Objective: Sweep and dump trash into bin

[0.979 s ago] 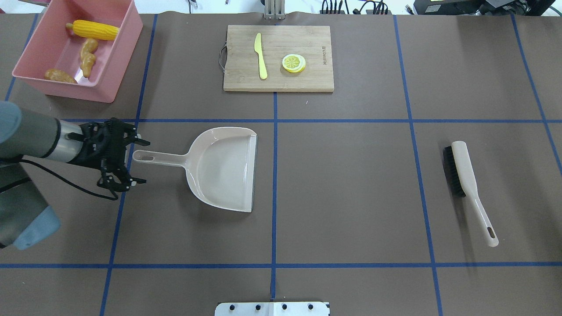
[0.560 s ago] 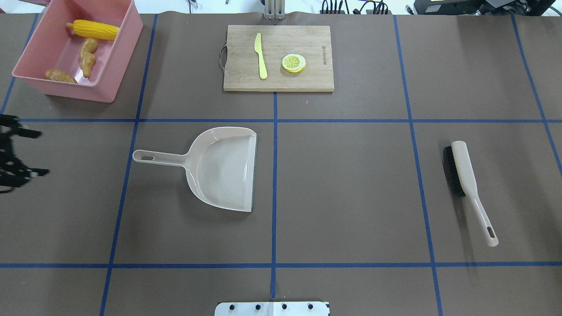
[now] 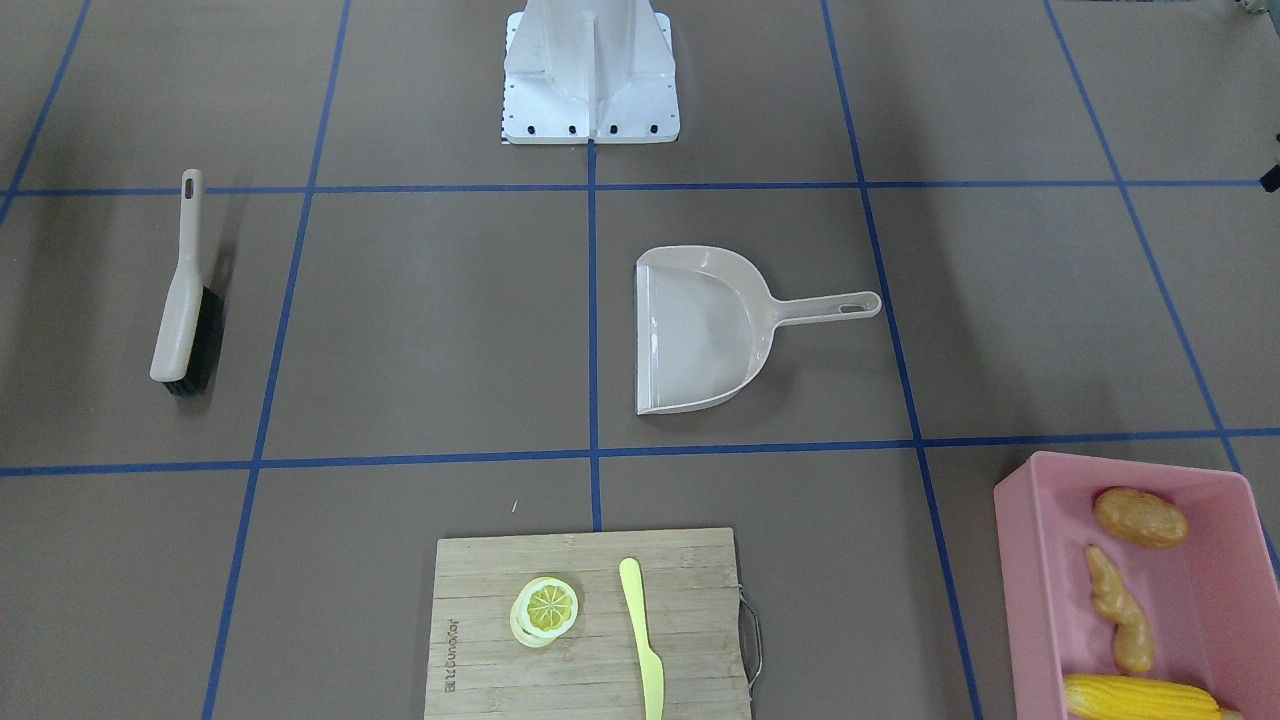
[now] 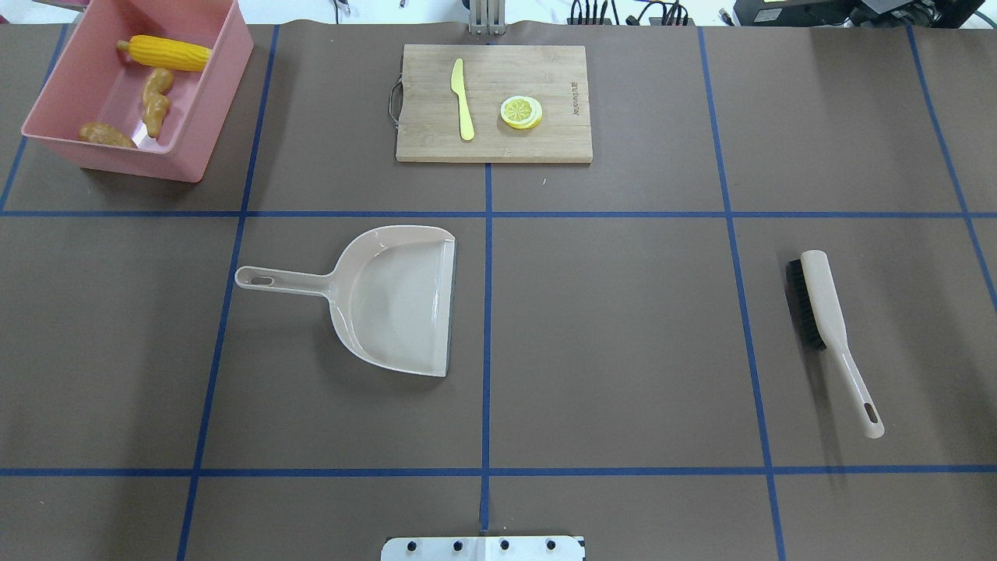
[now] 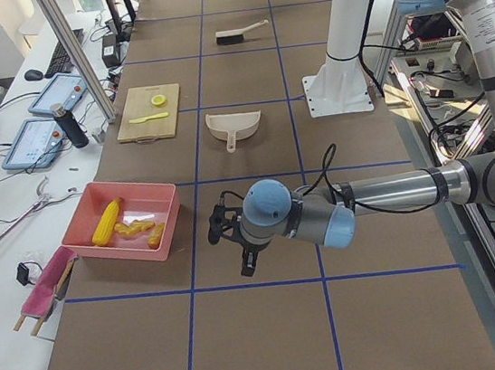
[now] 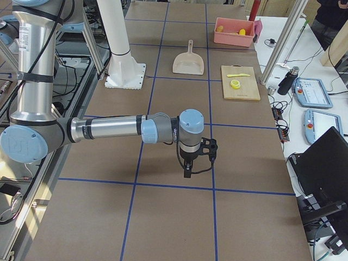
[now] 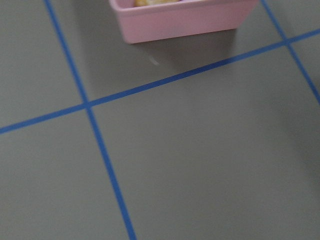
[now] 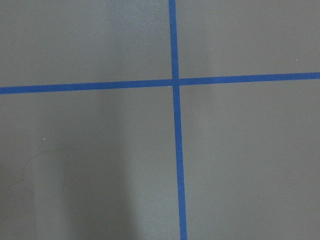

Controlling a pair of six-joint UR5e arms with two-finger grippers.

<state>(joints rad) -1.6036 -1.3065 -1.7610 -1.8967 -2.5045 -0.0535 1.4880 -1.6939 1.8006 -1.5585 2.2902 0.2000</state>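
The pink bin (image 4: 196,117) stands at the table's far left corner. In it lie the yellow corn cob (image 4: 167,52), the tan ginger root (image 4: 156,101) and the brown potato (image 4: 105,135). The bin also shows in the front-facing view (image 3: 1030,600) and at the top of the left wrist view (image 7: 180,22). My left gripper (image 5: 223,243) shows only in the exterior left view, over bare table near the bin; it is open. My right gripper (image 6: 202,159) shows only in the exterior right view, over bare table; it is open too.
A beige dustpan (image 4: 397,300) lies empty left of the table's middle, its handle pointing left. A beige brush (image 4: 826,319) lies on the right. A wooden cutting board (image 4: 545,78) at the back carries a yellow-green knife (image 4: 463,97) and a lemon slice (image 4: 521,111).
My left gripper has drawn back leftward from the dustpan handle and left the overhead view. The dustpan, brush and bin have not moved.
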